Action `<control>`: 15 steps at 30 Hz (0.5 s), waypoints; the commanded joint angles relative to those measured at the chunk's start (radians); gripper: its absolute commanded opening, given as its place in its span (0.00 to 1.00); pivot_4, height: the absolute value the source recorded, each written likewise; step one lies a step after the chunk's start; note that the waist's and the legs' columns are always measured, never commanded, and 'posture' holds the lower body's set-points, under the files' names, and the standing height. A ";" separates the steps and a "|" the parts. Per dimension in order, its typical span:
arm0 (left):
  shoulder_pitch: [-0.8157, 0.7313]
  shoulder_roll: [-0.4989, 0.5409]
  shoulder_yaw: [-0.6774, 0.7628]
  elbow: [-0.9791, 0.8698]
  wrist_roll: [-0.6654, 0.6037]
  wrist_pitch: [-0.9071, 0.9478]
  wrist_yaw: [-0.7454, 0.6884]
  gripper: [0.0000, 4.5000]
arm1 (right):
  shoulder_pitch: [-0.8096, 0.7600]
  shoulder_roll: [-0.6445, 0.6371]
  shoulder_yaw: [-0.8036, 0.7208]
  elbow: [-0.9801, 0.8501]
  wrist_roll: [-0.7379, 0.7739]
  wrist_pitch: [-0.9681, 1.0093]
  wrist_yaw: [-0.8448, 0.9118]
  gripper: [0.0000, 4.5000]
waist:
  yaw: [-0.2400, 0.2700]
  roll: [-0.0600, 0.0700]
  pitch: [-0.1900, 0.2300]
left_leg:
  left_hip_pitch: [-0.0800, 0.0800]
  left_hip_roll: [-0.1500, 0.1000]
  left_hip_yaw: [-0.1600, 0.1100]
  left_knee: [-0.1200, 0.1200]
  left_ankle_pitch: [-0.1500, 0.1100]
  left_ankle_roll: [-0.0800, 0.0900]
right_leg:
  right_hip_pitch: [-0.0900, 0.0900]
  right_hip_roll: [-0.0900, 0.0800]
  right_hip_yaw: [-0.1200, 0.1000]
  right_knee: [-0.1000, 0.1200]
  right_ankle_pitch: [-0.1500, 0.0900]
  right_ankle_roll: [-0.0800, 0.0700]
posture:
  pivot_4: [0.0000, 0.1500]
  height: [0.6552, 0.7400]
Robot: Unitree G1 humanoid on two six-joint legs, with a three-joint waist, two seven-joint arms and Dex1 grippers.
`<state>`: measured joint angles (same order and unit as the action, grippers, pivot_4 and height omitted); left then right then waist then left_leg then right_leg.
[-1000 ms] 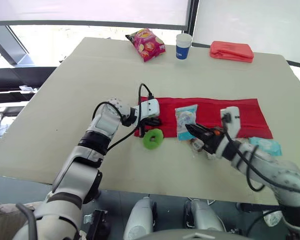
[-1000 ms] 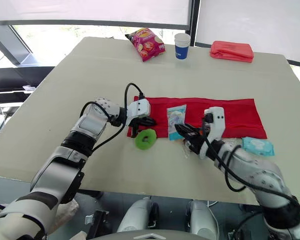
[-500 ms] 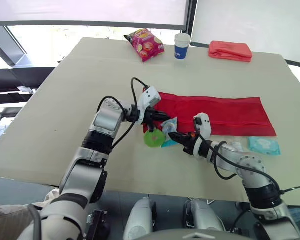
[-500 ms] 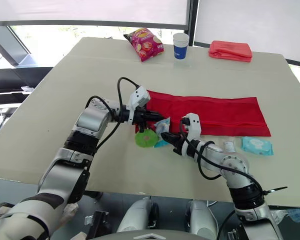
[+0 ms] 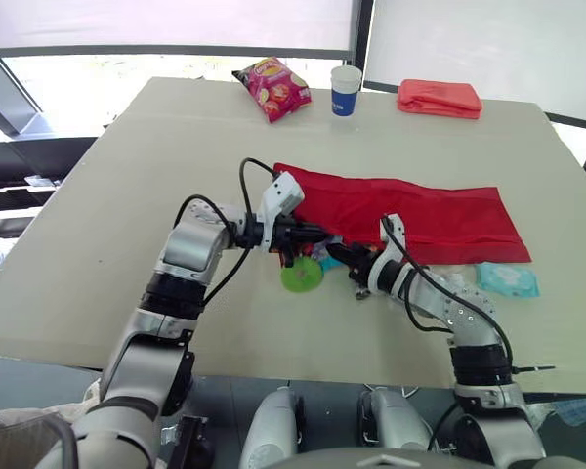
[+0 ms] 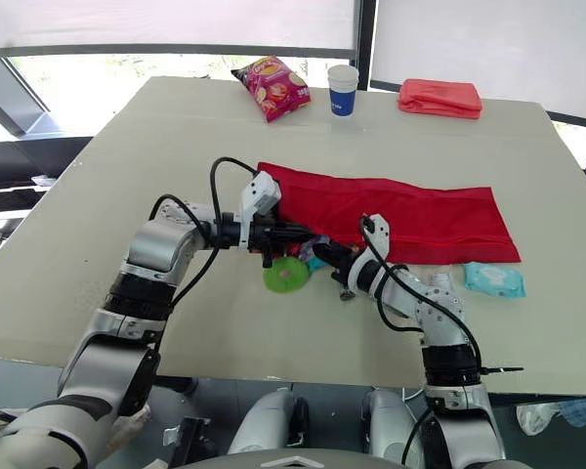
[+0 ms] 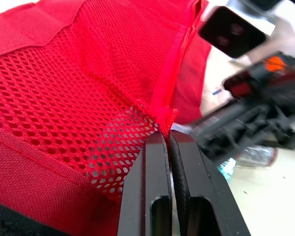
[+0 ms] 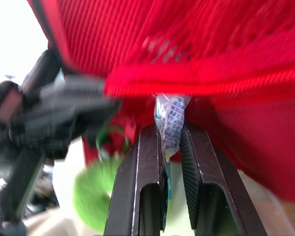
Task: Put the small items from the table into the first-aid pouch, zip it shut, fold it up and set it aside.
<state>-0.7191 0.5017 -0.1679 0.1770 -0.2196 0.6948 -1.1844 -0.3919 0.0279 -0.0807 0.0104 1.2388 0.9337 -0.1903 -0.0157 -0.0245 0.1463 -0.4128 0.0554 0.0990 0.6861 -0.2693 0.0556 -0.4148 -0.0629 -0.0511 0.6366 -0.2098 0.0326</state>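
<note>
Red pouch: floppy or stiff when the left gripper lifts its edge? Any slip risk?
Likely floppy: the pouch is thin cloth and mesh, and its edge puckers where the left gripper pinches it. Probably light for its size, since it lies thin and flat on the table. Slip seems unlikely, as the coarse weave should hold well in a shut pinch.

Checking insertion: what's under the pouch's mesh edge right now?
The clear packet, held in the jaws of the right gripper, has its tip just under the red edge that the left gripper pinches. Fabric hides anything deeper inside the pouch.
</note>
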 commanded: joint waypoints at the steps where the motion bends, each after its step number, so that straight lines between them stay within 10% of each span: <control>1: 0.014 0.022 -0.031 -0.034 -0.035 0.021 -0.049 0.00 | -0.023 0.045 -0.082 -0.012 0.063 -0.032 -0.031 0.01 | 0.000 0.000 0.000 | 0.000 0.000 0.000 0.000 0.000 0.000 | 0.000 0.000 0.000 0.000 0.000 0.000 | 1.00 1.00; 12: -0.044 0.060 -0.070 0.143 0.042 -0.132 -0.050 0.00 | -0.106 0.071 -0.044 0.113 -0.134 -0.073 0.046 0.01 | -0.003 0.000 0.000 | 0.000 0.000 0.001 -0.001 0.000 -0.001 | -0.002 0.000 0.001 0.001 0.000 0.000 | 1.00 1.00; 15: -0.067 0.058 -0.071 0.203 0.062 -0.174 -0.045 0.00 | -0.083 0.026 -0.026 0.075 -0.211 -0.094 0.112 0.28 | -0.003 0.000 0.000 | 0.000 0.000 0.001 -0.001 0.000 -0.001 | -0.002 0.001 0.002 0.002 0.000 0.000 | 1.00 1.00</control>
<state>-0.7794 0.5535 -0.2274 0.3515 -0.1753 0.5455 -1.2149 -0.4801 0.0900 -0.1025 0.1317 1.0796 0.8830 -0.1268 -0.0183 -0.0240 0.1462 -0.4131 0.0552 0.1003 0.6855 -0.2688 0.0549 -0.4172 -0.0624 -0.0492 0.6381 -0.2098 0.0324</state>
